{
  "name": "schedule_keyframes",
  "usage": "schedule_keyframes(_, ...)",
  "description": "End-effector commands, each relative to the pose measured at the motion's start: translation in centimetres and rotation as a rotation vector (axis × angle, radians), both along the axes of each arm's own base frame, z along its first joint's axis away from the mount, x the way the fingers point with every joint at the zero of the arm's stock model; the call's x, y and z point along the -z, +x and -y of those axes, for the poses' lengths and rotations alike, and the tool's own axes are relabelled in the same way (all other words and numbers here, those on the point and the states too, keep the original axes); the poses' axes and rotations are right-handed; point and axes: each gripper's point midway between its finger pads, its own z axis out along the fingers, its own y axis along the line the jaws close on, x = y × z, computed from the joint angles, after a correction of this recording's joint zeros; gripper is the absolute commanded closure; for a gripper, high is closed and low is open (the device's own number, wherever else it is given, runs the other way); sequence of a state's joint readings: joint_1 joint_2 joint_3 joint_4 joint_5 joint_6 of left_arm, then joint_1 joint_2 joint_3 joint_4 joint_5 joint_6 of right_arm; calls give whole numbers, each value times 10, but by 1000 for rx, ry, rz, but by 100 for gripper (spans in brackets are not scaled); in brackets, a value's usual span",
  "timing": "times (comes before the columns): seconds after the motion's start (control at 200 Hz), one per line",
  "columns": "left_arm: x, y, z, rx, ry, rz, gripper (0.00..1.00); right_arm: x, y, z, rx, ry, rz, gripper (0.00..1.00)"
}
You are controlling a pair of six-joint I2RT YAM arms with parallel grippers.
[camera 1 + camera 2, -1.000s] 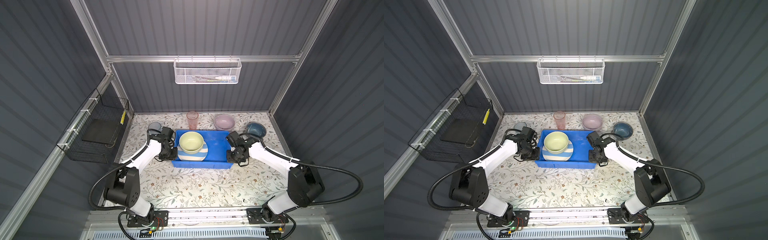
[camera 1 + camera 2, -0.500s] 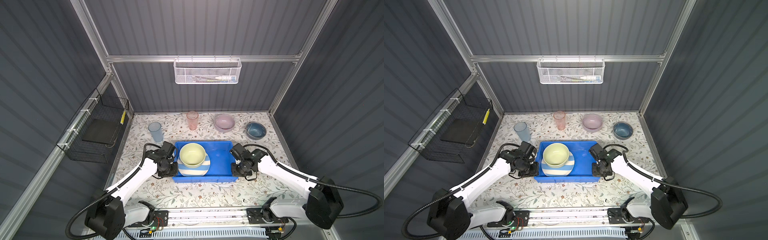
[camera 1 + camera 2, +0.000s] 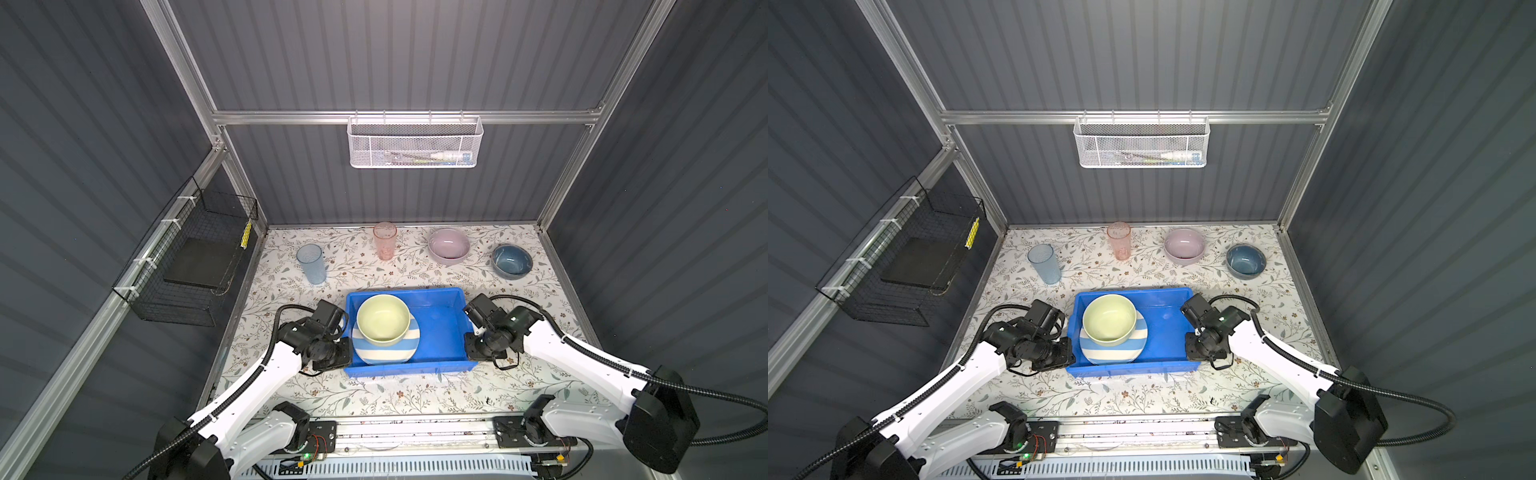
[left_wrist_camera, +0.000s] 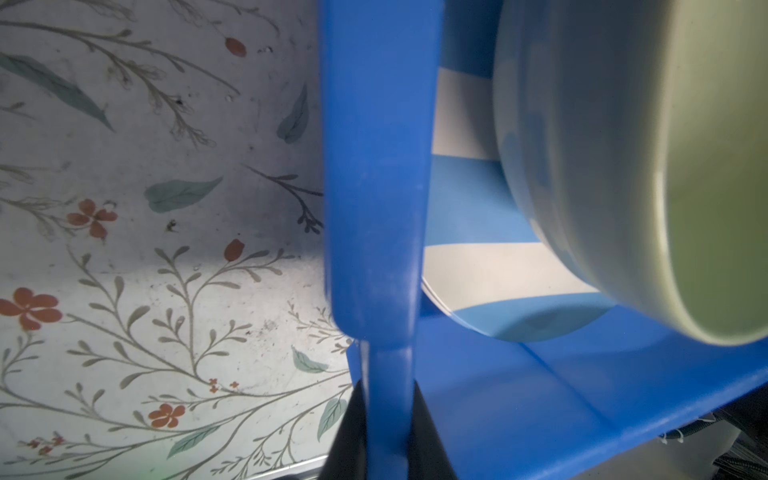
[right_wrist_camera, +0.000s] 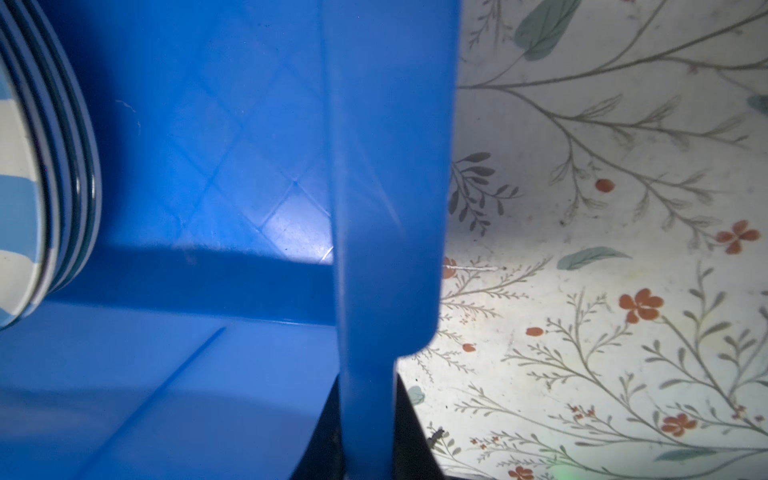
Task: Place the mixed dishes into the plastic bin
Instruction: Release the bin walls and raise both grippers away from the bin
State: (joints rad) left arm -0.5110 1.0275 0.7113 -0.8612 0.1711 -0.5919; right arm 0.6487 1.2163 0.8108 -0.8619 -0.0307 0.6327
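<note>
- In both top views, a bright blue shallow rectangular plastic bin (image 3: 440, 332) is showing at the lower centre of the frame, over a floral tabletop (image 3: 374, 399).
- A pale green round bowl (image 3: 383, 320) is resting on a blue-white striped round plate (image 3: 386, 353) in the bin's left half.
- The left gripper (image 4: 386, 415) is pinching the bin's left rim, and the right gripper (image 5: 368, 415) is pinching its right rim.
- A translucent blue tumbler (image 3: 311, 264), a translucent pink tumbler (image 3: 384, 241), a lilac bowl (image 3: 449, 246) and a dark blue bowl (image 3: 512, 261) are standing outside the bin, above it in the frame.
</note>
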Motion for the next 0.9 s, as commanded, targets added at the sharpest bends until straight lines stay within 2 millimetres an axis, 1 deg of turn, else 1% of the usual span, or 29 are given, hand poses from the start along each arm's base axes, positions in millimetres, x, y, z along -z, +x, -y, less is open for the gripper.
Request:
schedule_keyframes(0.0, 7, -21, -1, -42, -13, -120, 82, 16, -27, 15, 52, -67, -143, 80)
schedule_keyframes(0.04, 3, -20, -2, -33, -8, -113, 78, 13, -25, 19, 55, -86, -129, 74)
schedule_keyframes(0.09, -3, -19, -4, -27, 8, -102, 73, 9, -24, 21, 53, -97, -119, 71)
schedule_keyframes(0.115, -6, -17, -5, -27, 15, -95, 71, 5, -23, 22, 51, -100, -109, 68)
schedule_keyframes(0.165, -14, -14, -6, -25, 25, -79, 66, -2, -21, 23, 46, -108, -97, 66)
schedule_keyframes(0.195, -22, -8, -4, -26, 21, -54, 63, -7, -19, 25, 42, -115, -87, 65)
schedule_keyframes(0.21, -24, -11, -7, -26, 34, -65, 62, -10, -17, 25, 41, -120, -80, 64)
schedule_keyframes(0.27, -41, -4, -8, -25, 41, -27, 57, -23, -11, 29, 35, -148, -48, 55)
schedule_keyframes(0.375, -74, 11, -13, -24, 73, 74, 47, -48, 1, 34, 24, -174, 7, 46)
schedule_keyframes(0.435, -91, 21, -17, -15, 98, 128, 40, -63, 14, 33, 20, -162, 55, 41)
schedule_keyframes(0.525, -112, 36, -17, 7, 125, 190, 32, -84, 39, 30, 30, -112, 126, 34)
schedule_keyframes(0.595, -131, 48, -20, 9, 164, 235, 20, -103, 62, 31, 30, -98, 181, 29)
schedule_keyframes(0.64, -145, 58, -21, 8, 170, 286, 14, -115, 80, 33, 41, -93, 221, 26)
schedule_keyframes(0.69, -158, 68, -20, 21, 165, 345, 10, -123, 96, 33, 47, -75, 252, 24)
schedule_keyframes(0.73, -166, 77, -22, 32, 173, 386, 9, -128, 112, 33, 54, -50, 278, 22)
schedule_keyframes(0.805, -176, 94, -33, 26, 225, 438, 9, -134, 143, 36, 82, -4, 310, 21)
schedule_keyframes(0.81, -176, 95, -33, 27, 229, 441, 9, -134, 143, 36, 82, -4, 310, 21)
schedule_keyframes(0.896, -178, 112, -43, 27, 270, 491, 8, -133, 182, 43, 139, 35, 352, 20)
